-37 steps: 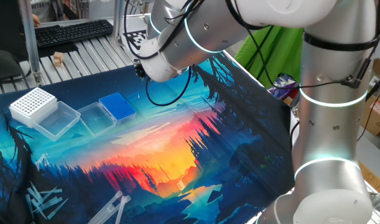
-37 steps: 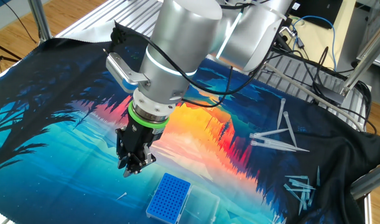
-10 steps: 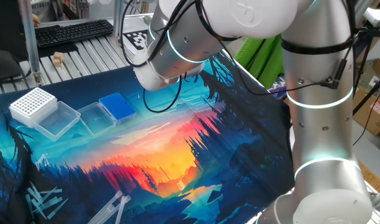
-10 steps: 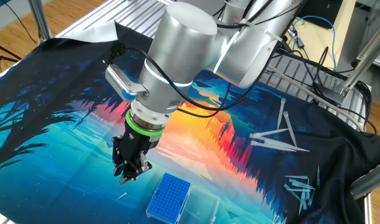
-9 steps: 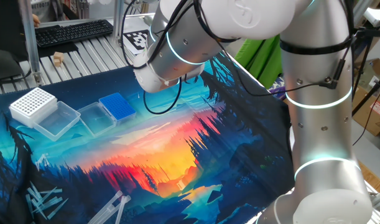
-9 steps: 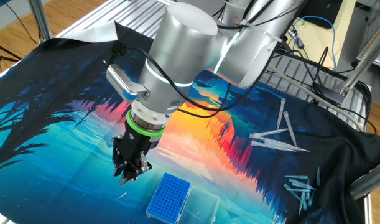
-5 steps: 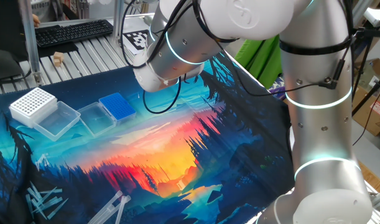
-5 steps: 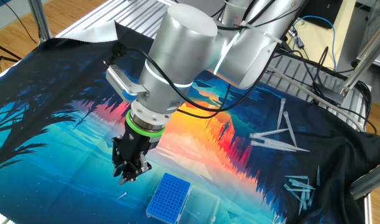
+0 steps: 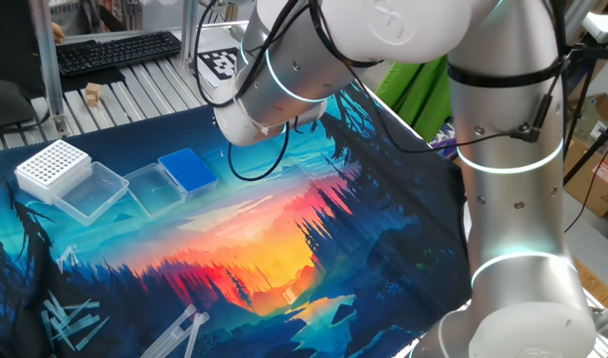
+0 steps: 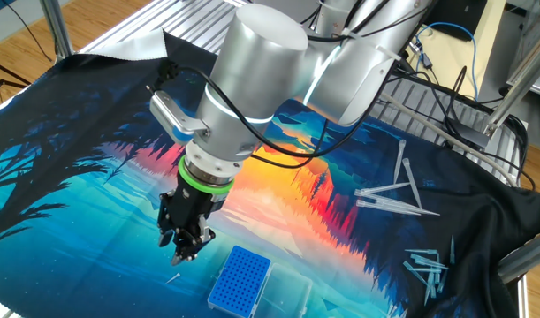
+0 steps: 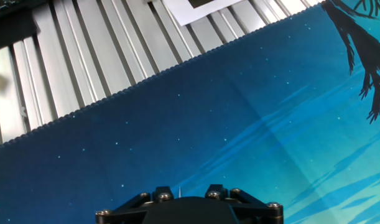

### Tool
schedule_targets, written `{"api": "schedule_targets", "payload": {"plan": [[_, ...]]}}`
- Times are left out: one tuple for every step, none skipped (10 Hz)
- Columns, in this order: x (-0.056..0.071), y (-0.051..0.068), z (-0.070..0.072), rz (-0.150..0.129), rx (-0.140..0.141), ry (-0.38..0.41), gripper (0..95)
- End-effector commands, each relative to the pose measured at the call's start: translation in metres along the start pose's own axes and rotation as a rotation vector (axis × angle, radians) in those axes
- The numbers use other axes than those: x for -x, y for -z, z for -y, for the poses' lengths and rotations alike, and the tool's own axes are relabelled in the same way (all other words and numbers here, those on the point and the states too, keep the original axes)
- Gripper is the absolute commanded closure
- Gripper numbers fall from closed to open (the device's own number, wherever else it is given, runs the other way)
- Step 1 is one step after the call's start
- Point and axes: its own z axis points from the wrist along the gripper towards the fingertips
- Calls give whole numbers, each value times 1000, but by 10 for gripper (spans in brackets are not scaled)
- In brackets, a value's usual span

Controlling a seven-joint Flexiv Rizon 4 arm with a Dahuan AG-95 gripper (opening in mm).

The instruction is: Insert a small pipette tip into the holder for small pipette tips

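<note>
Now the tool [image 10: 183, 253] has dipped slightly lower than a moment ago, hovering just beside the holder for small pipette tips [image 10: 240, 279] on the forest-print mat [image 10: 66, 203] covering the bench. Its fingers are partly open; the small pipette tip [image 11: 179, 190] lies on the mat below them.

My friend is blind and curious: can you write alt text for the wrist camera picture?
Looking down past the black pincer base at a blue starry mat. A very thin pale point shows on the mat between its halves. Ribbed metal table slats run along the top.
</note>
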Motion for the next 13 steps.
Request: {"api": "schedule_targets", "payload": {"plan": [[1, 0, 0, 0, -1, -24, 570], [1, 0, 0, -10, -4, -26, 570], [1, 0, 0, -24, -10, -21, 570], [1, 0, 0, -32, -16, -22, 570], [1, 0, 0, -44, -23, -27, 570], [1, 0, 0, -52, -24, -27, 570], [1, 0, 0, -54, -23, -16, 570], [1, 0, 0, -54, -23, -2, 570], [1, 0, 0, -56, -20, 8, 570], [1, 0, 0, -58, -19, 5, 570], [1, 0, 0, -61, -19, 6, 570], [1, 0, 0, -61, -19, 6, 570], [0, -1, 0, -61, -19, 2, 570]]}}
